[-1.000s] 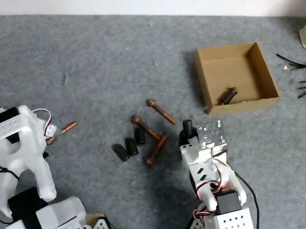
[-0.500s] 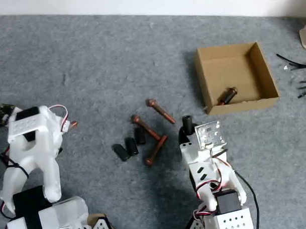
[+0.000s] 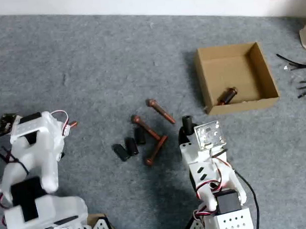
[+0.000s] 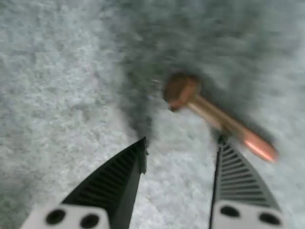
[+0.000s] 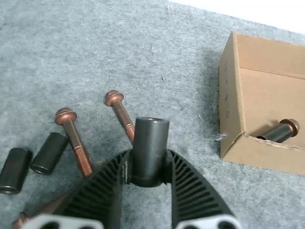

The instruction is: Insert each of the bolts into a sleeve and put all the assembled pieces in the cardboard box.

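One grey carpet [image 3: 91,61] under the cardboard box [image 3: 243,105]; white wall [image 3: 139,2] behind

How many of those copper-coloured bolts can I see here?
5. Three bolts lie loose on the mat, one lies just ahead of the left gripper, one sits sleeved inside the cardboard box. None looks hidden.

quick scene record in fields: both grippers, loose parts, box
left gripper: open, over a bolt lying on the carpet
right gripper: shut on a black sleeve
loose bolts: three, between the arms
loose sleeves: three, beside those bolts
cardboard box: holds one assembled piece
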You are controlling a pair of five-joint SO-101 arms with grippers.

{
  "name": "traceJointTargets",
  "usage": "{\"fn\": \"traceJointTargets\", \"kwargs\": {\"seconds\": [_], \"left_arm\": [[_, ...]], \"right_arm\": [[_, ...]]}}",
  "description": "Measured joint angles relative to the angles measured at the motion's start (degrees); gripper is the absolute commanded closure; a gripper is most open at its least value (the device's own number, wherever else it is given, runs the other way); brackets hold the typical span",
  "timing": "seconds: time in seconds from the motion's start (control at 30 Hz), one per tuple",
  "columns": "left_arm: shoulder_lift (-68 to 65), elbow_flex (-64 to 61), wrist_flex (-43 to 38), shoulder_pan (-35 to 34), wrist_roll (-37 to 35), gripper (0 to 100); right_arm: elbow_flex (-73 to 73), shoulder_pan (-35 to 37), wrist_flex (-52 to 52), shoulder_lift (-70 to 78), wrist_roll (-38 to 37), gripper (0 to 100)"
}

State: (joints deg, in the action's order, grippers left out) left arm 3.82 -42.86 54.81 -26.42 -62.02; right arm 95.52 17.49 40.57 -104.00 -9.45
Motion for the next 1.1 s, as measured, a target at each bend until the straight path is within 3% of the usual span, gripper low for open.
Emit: {"fn": "traceJointTargets", "kwargs": {"seconds": [0.2, 0.53, 0.83, 1.1], "left_arm": [[-7.82, 5.63, 0.0, -0.88, 0.0, 78], [-9.41, 9.05, 0.18, -2.37, 0.0, 78], [-9.67, 20.4, 10.02, -4.31, 1.05, 78], [-9.67, 25.41, 11.78, -4.57, 1.05, 78]], "right_arm": [[0.0, 0.0, 0.0, 0.0, 0.0, 99.4], [0.0, 0.0, 0.0, 0.0, 0.0, 99.4], [0.0, 0.0, 0.0, 0.0, 0.0, 99.4], [0.0, 0.0, 0.0, 0.0, 0.0, 99.4]]}}
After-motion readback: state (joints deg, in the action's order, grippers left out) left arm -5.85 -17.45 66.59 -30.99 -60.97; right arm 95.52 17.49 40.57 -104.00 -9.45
